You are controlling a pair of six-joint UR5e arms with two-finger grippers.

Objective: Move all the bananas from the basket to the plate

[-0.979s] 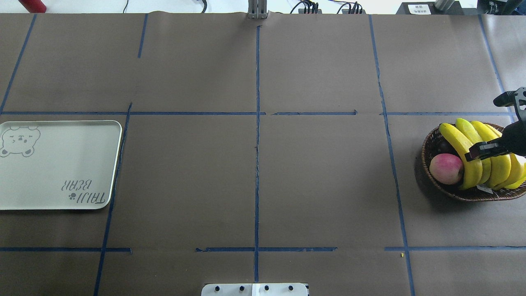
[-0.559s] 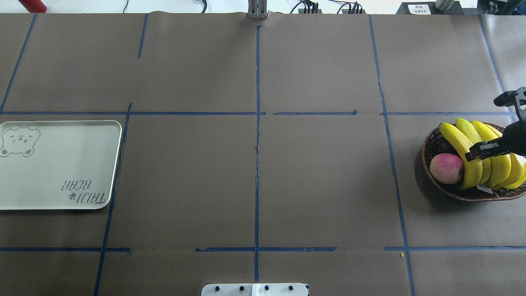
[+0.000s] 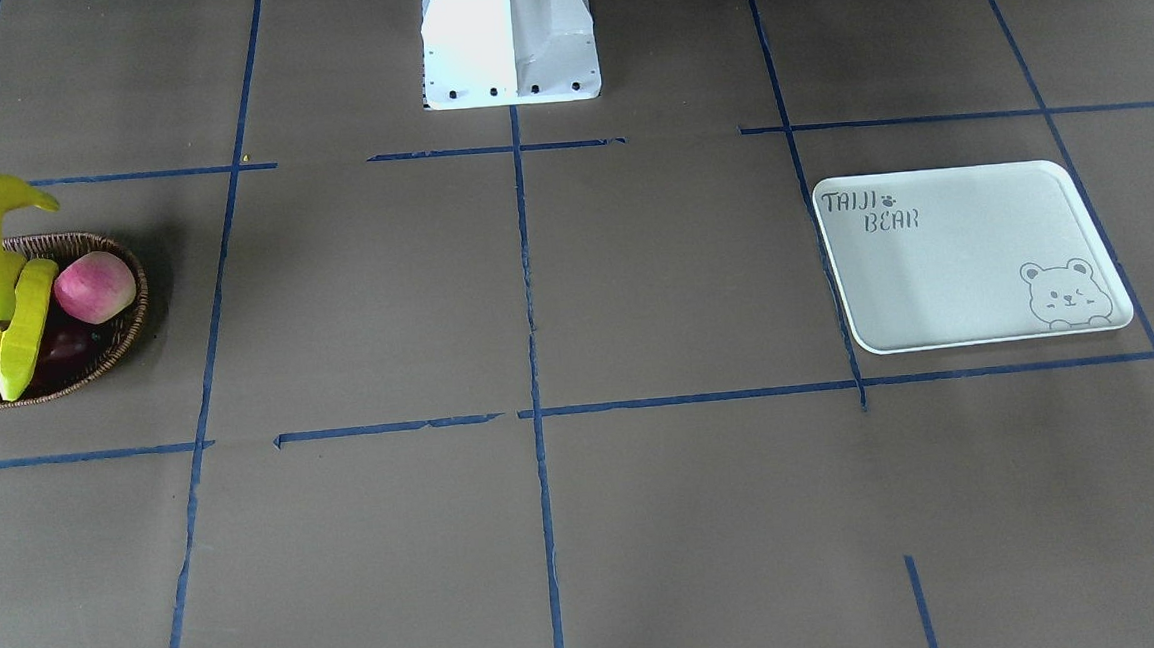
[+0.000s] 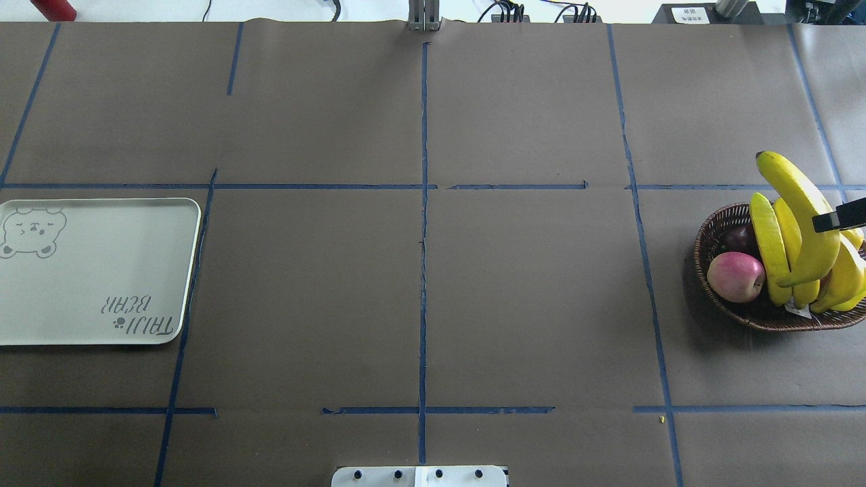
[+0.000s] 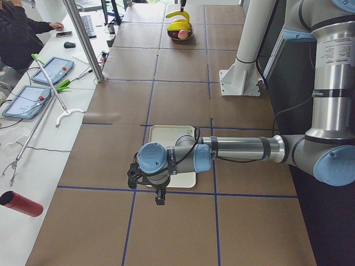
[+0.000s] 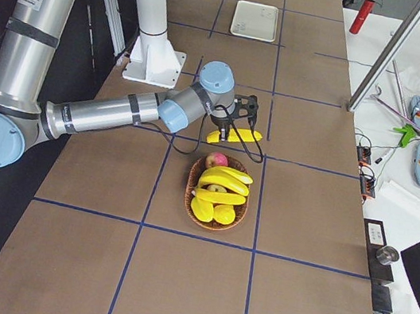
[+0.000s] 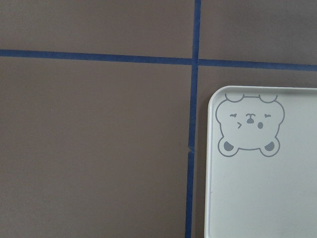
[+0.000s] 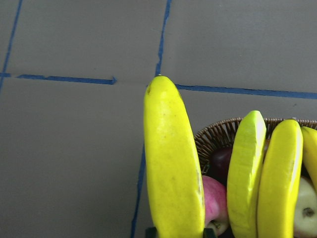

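Bananas (image 4: 771,250): four are in view. Three lie side by side in the basket (image 4: 707,233) at the right end of the tabletop (image 4: 419,304), next to a pink-red apple (image 4: 736,276). The fourth, the held banana (image 4: 798,210), hangs clear above the basket. The right pincer (image 4: 827,222) is clamped across it between its middle and its stem end. The plate (image 4: 101,257) sits bare at the opposite end of the tabletop, well apart from the basket.

Handling, by estimate:
- Weight: light for this arm.
- Body: stiff enough to hold its curve when carried by the middle.
- Skin: smooth and easily bruised, so firm but moderate pressure is advised.
- Balance: a grip near mid-length keeps both ends level. A grip towards either tip is likely to let the fruit swing between the jaws.
- Grip direction: the jaws should close across the narrow width, on the flat sides rather than on the curved back.

The three bananas in the basket touch one another. The outermost one, nearest the apple, appears easiest to reach.

The left pincer (image 5: 158,194) hovers just beside the plate's bear corner. Whether its jaws are apart or together cannot be told.
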